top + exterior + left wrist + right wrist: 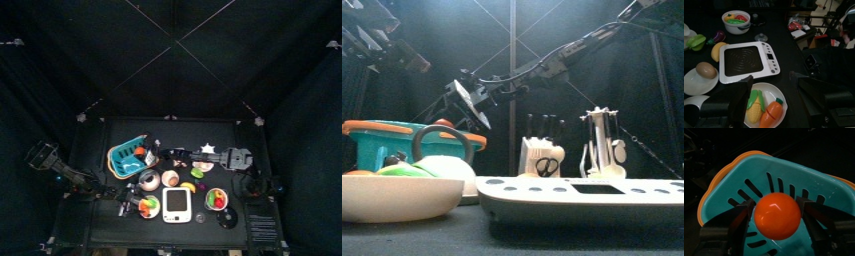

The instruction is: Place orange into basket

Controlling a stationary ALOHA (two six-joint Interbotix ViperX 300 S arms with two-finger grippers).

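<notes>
The orange (777, 217), likely light, hard and slick, sits pinched at its widest part by the right gripper (777, 213) above the basket (811, 183) near the table's left edge, while the left gripper (771, 87) hangs open near the bowl of corn and carrot.

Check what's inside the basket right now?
Only its slatted teal floor shows in the basket. The right gripper holds the orange just above it, not resting inside. The floor directly under the orange is covered.
</notes>
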